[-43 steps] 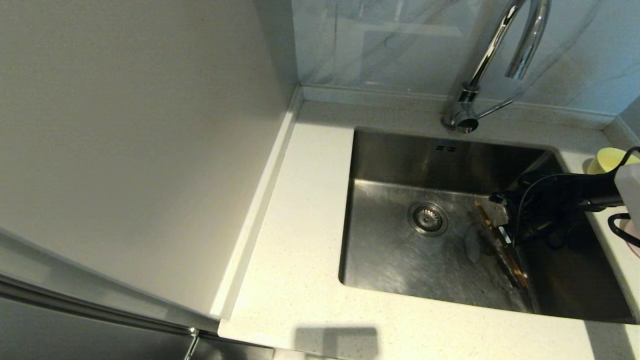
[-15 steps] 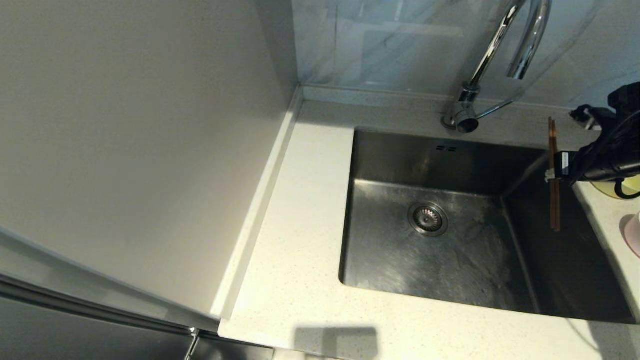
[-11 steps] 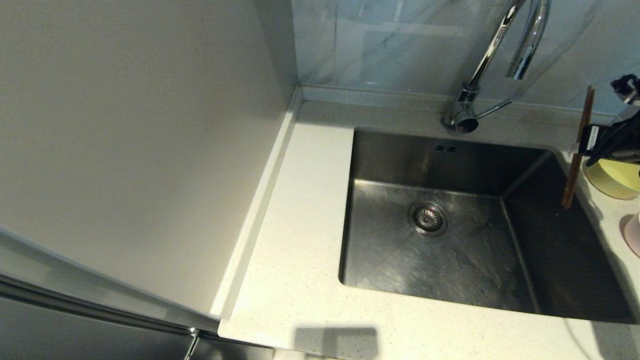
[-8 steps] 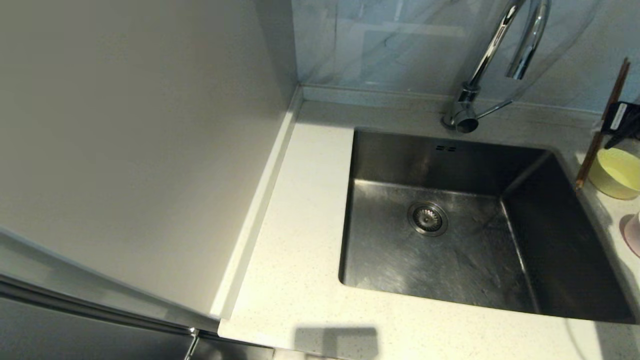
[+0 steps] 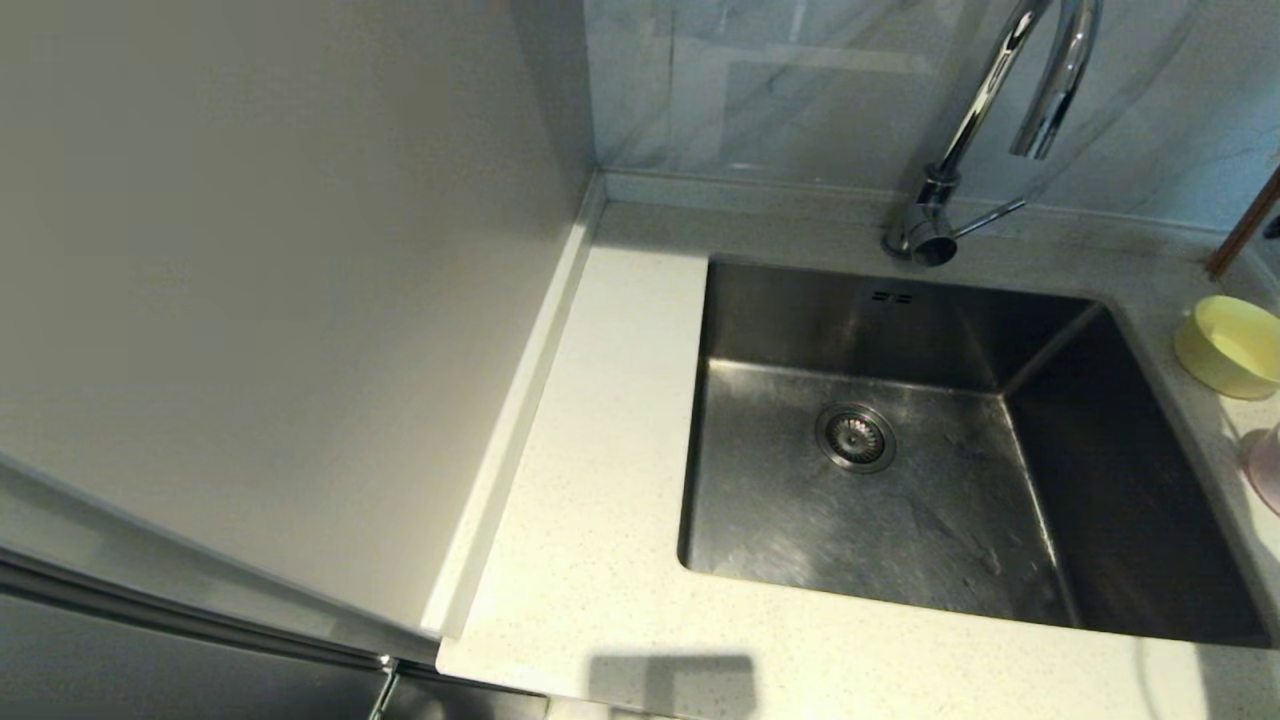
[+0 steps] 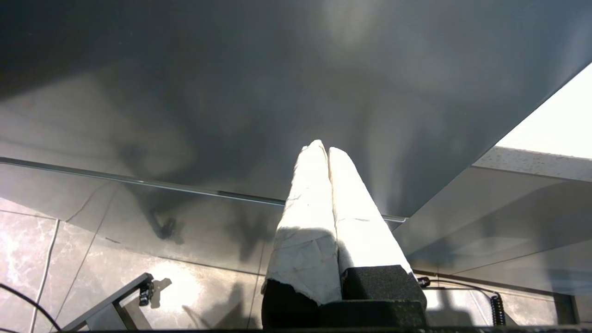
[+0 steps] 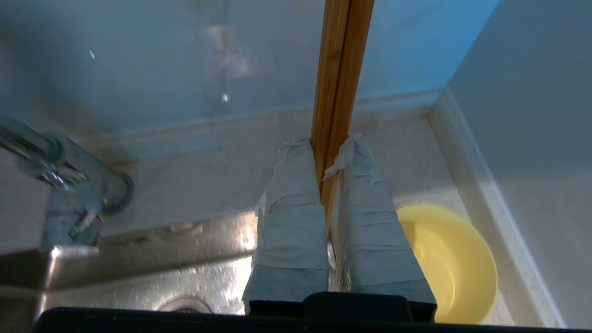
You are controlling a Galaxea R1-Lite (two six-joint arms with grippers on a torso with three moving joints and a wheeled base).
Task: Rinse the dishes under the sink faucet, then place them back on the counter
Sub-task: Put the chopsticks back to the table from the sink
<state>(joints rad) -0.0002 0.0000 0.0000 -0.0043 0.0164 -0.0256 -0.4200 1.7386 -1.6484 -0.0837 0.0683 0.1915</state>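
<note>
The two chopsticks (image 7: pixel 341 69) are lying side by side, touching along their length, with their long axis running out past the fingertips toward the glossy wall panel (image 7: pixel 162 55). In the head view only a short brown length of them (image 5: pixel 1243 238) is showing at the right edge, slanting up and to the right above the back right corner of the counter (image 5: pixel 600 480).

The right gripper (image 7: pixel 329 149) is pinching the pair between its two taped fingers (image 7: pixel 296 203), the sticks passing straight through the narrow gap and on beyond the tips. It is hanging above the counter strip behind the sink (image 5: pixel 900 450), between the faucet (image 5: pixel 985 120) and the side wall.

The yellow-green bowl (image 5: pixel 1232 345) is sitting open side up on the counter just right of the sink, below and beside the right gripper in the wrist view (image 7: pixel 451 263). The pink bowl (image 5: pixel 1266 468) is showing partly at the right edge, nearer than the yellow-green one. The faucet base (image 7: pixel 78 185) is standing off to one side of the chopsticks, well apart from them. The drain strainer (image 5: pixel 855 437) is sitting in the sink floor.

The left gripper (image 6: pixel 323 149) is staying parked off the counter, fingers pressed together with nothing between them, facing a dark cabinet panel (image 6: pixel 231 92) above a tiled floor (image 6: pixel 55 259)
</note>
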